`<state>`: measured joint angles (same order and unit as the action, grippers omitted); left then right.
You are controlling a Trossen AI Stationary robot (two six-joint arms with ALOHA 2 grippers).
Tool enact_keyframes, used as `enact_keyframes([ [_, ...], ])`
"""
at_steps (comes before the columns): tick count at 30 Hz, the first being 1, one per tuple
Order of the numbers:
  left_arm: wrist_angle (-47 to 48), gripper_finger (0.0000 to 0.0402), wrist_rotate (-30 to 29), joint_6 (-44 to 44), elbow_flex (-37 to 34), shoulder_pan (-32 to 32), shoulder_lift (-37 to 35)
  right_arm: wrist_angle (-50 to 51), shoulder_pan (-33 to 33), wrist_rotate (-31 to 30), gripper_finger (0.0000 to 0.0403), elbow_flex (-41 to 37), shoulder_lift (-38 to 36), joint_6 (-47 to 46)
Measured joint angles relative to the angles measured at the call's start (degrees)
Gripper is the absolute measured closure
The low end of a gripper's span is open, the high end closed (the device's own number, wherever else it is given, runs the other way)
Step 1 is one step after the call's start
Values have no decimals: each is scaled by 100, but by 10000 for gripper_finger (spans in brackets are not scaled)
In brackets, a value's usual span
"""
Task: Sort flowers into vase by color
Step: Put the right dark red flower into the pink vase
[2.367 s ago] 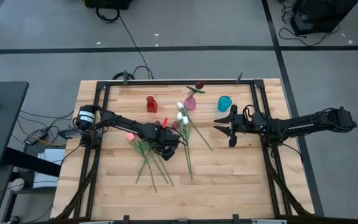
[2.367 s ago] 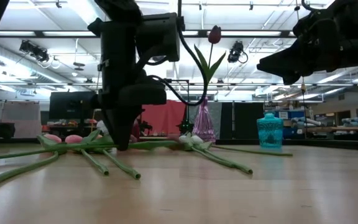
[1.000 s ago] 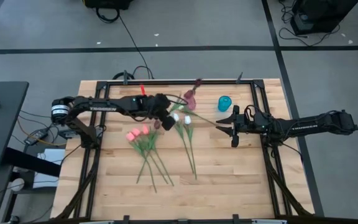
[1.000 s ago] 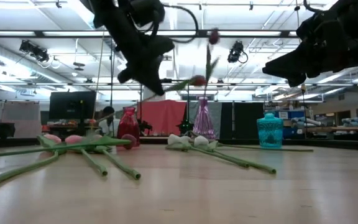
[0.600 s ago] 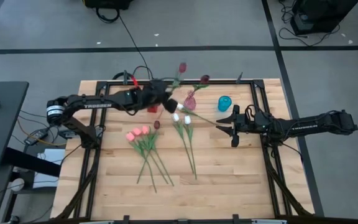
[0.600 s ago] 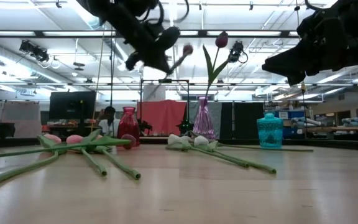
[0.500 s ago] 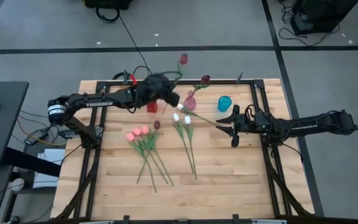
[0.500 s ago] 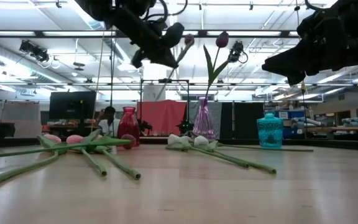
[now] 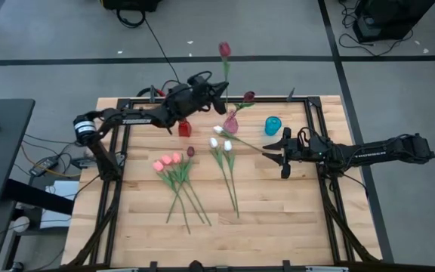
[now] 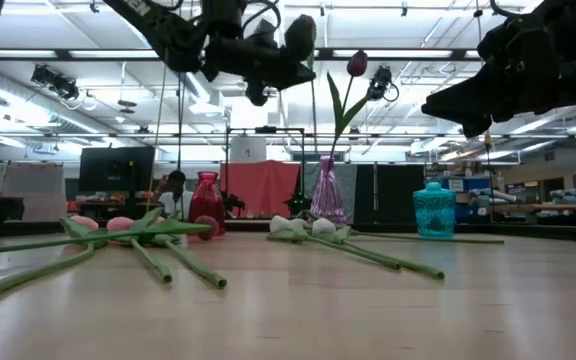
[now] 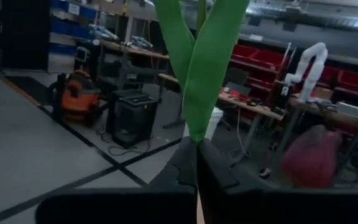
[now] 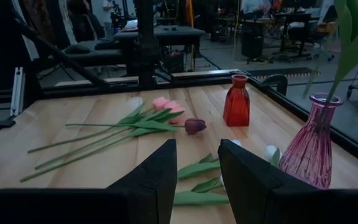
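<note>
My left arm reaches from the table's left edge toward the far side, raised well above the tabletop. My left gripper (image 9: 211, 89) sits at the far rail, just left of centre, with its wrist about level so the fingers point sideways, to the right. Its fingers (image 11: 188, 163) are pressed together, pinching a flower stem (image 11: 197, 205) between them. My right arm stretches in from the right edge, held nearly level and low, pointing leftward. My right gripper (image 9: 273, 155) hovers right of centre with its two fingers (image 12: 151, 177) spread apart, a gap showing between them, gripping nothing.
</note>
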<state>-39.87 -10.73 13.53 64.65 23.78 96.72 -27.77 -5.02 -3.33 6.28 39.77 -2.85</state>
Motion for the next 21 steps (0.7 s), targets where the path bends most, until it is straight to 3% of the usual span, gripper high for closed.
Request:
enact_keyframes([
  [13, -711, 401, -16, 11, 4, 53, 145, 0, 0, 0, 270, 0, 0, 2],
  [21, -903, 401, -159, 62, 6, 7, 661, 2, 0, 0, 270, 0, 0, 2],
])
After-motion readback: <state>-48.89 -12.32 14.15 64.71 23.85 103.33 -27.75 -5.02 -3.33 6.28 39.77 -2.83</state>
